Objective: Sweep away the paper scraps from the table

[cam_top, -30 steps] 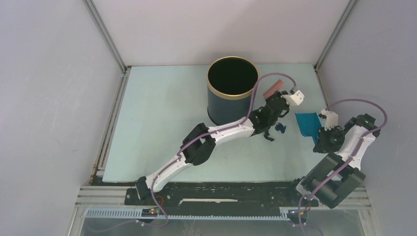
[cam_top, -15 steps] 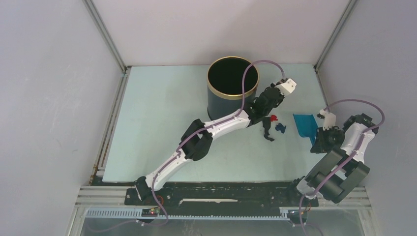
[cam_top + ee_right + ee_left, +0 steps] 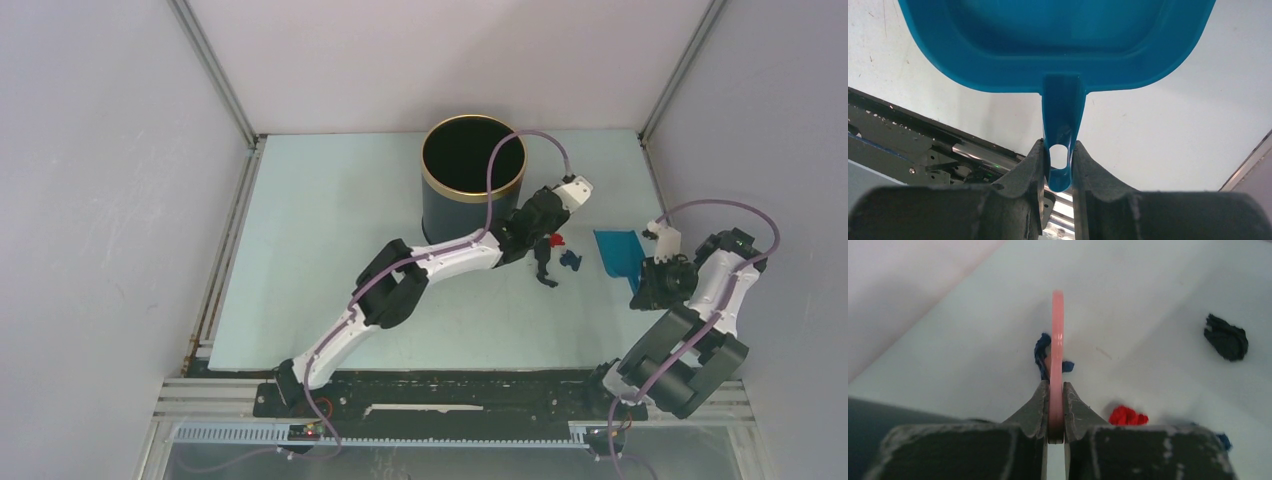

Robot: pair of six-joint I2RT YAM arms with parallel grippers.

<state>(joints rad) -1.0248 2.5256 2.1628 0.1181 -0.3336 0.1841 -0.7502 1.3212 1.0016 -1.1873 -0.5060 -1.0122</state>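
Paper scraps [image 3: 568, 259], red, blue and black, lie on the bench [image 3: 320, 250] right of the dark bin [image 3: 472, 185], between the left gripper [image 3: 540, 228] and the blue dustpan [image 3: 618, 250]. In the left wrist view, that gripper is clenched on a pink brush [image 3: 1057, 340], with a blue scrap [image 3: 1040, 352] just behind it. In the right wrist view, the right gripper [image 3: 1060, 165] grasps the dustpan's handle.

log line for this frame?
left gripper: shut on pink brush | right gripper: shut on blue dustpan | paper scraps: on table
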